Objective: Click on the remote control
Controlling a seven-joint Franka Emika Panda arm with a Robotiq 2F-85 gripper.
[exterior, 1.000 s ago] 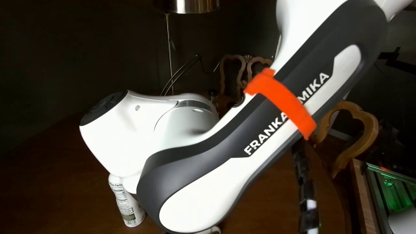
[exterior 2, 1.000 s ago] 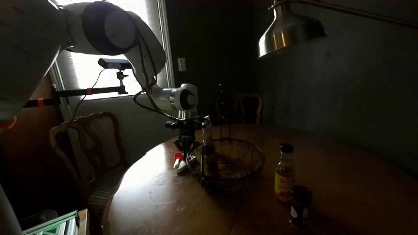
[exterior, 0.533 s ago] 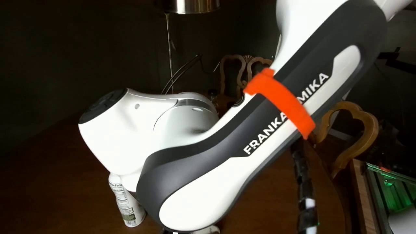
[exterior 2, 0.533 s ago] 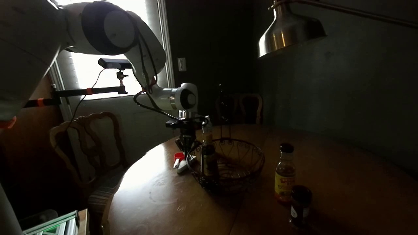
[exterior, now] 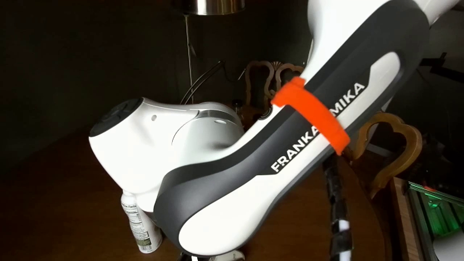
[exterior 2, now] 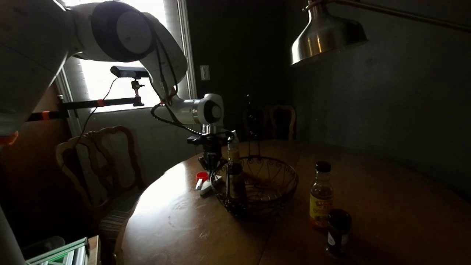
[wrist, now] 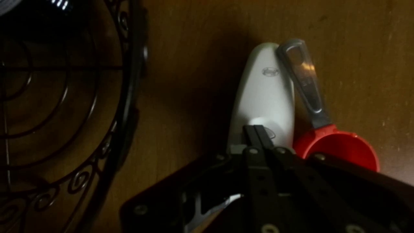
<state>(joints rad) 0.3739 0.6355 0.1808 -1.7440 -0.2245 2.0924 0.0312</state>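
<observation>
The remote control (wrist: 265, 94) is a pale grey-white slab with a rounded end and faint oval marks. It lies flat on the table in the wrist view. It also shows in an exterior view (exterior 2: 205, 188) beside the basket, and a small part shows below the arm in an exterior view (exterior: 230, 256). My gripper (wrist: 254, 127) is shut with nothing between its fingers. The fingertips are over the remote beside its lower oval mark and hide part of it. I cannot tell whether they touch it. The gripper (exterior 2: 211, 175) points down in an exterior view.
A red measuring cup (wrist: 339, 150) lies right of the remote, its grey handle (wrist: 305, 81) against the remote's edge. A black wire basket (wrist: 127, 87) holding a dark bottle (exterior 2: 235, 184) stands left. A white bottle (exterior: 142, 228) and glass bottles (exterior 2: 321, 202) stand on the table.
My gripper has stayed at about the same height above the remote over the last second. A little more of the remote shows below the arm. The remote, cup and basket have not visibly moved.
</observation>
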